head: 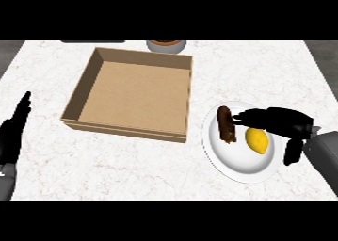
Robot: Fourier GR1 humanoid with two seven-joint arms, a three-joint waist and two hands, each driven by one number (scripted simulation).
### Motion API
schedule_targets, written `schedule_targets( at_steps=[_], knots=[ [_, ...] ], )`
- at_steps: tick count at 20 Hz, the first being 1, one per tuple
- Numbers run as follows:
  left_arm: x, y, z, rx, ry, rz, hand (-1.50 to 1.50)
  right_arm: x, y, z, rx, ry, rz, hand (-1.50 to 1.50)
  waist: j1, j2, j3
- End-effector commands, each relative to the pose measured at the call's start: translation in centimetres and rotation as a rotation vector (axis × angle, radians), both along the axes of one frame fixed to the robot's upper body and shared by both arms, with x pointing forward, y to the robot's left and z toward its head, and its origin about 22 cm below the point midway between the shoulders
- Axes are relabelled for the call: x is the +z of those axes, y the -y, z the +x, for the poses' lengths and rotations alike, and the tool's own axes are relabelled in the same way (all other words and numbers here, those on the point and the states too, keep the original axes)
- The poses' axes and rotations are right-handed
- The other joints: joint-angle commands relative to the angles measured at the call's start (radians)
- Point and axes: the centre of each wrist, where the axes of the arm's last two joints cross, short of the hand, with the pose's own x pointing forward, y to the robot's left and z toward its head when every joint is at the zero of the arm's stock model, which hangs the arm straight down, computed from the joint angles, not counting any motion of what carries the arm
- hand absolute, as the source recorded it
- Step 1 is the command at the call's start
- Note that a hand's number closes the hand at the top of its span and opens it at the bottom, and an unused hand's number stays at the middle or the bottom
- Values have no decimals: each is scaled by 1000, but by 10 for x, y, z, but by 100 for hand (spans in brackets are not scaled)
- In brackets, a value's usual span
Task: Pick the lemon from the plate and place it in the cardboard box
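Observation:
A yellow lemon (pixel 257 140) lies on the white plate (pixel 234 165) at the right of the counter, next to a dark brown oblong food item (pixel 226 124). My right hand (pixel 279 121) hovers over the plate's upper right edge, just above and right of the lemon, fingers relaxed and pointing left toward the brown item, thumb hanging down at the right. It holds nothing. The open cardboard box (pixel 130 94) stands left of the plate, with nothing inside. My left hand (pixel 10 136) rests at the left edge, fingers straight and pointing up.
A round brown and grey bowl (pixel 165 45) sits beyond the box at the counter's far edge. The white marble counter (pixel 130 164) has bare surface in front of the box and left of the plate.

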Motion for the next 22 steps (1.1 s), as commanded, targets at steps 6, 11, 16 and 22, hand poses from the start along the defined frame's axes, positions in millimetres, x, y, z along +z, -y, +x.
schedule_targets(
  at_steps=[6,11,16,22],
  knots=[
    [8,5,-20,-13,-5,-4,0,-40,-23,-5,-67,-53,-85,-150,12,1,1],
    [7,-4,1,-14,9,-9,0,-40,-29,-6,-66,168,18,150,5,2,1],
    [15,-10,-3,-14,7,11,0,-35,-27,10,-85,273,57,150,11,2,1],
    [-2,-21,-16,69,-25,9,0,-97,-44,-41,-853,134,25,150,-106,-32,-3]
  ],
)
